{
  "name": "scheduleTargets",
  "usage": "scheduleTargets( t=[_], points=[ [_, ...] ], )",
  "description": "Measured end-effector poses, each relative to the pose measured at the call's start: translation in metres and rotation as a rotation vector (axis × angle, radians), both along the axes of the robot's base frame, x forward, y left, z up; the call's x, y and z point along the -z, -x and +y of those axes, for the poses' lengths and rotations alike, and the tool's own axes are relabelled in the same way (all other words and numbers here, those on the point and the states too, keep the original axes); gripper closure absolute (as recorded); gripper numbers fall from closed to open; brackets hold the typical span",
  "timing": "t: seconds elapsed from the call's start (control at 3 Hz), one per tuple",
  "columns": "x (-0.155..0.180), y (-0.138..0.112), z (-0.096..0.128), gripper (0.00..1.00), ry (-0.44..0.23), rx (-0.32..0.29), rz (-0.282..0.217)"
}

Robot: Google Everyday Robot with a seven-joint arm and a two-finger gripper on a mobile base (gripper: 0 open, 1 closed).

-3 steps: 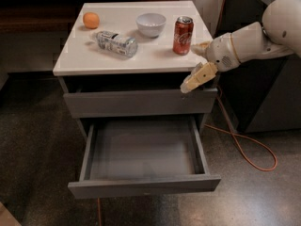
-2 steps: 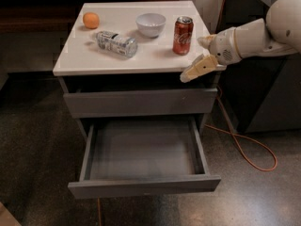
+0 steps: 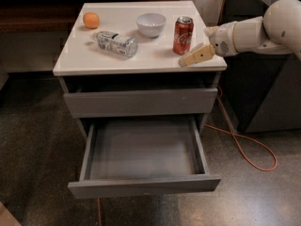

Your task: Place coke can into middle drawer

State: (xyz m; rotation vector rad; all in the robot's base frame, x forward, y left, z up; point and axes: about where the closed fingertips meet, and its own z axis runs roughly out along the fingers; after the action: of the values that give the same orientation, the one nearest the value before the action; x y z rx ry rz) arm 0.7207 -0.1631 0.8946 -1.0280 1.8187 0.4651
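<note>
The red coke can (image 3: 183, 35) stands upright on the white cabinet top (image 3: 155, 55), near its right edge. The middle drawer (image 3: 143, 155) is pulled out, and its grey inner tray holds nothing. My gripper (image 3: 195, 47) is just right of the can, level with the tabletop's right edge, and is not touching it. It is open, with one tan finger (image 3: 196, 55) pointing at the can's base. The white arm reaches in from the right.
On the top there are also a clear plastic bottle (image 3: 116, 43) lying on its side, a white bowl (image 3: 151, 24) and an orange (image 3: 91, 20). The upper drawer front (image 3: 141, 101) is shut. An orange cable (image 3: 244, 147) lies on the floor at the right, beside a dark cabinet (image 3: 265, 93).
My gripper has moved in closer to the can. The can and the drawer have not moved.
</note>
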Motion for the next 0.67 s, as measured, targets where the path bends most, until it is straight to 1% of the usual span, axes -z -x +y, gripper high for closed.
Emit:
scheduleTargets(
  t=[0.33, 0.67],
  points=[
    [0.001, -0.048, -0.001, 0.00, -0.088, 0.057, -0.024],
    [0.000, -0.074, -0.004, 0.00, -0.137, 0.088, -0.043]
  ],
)
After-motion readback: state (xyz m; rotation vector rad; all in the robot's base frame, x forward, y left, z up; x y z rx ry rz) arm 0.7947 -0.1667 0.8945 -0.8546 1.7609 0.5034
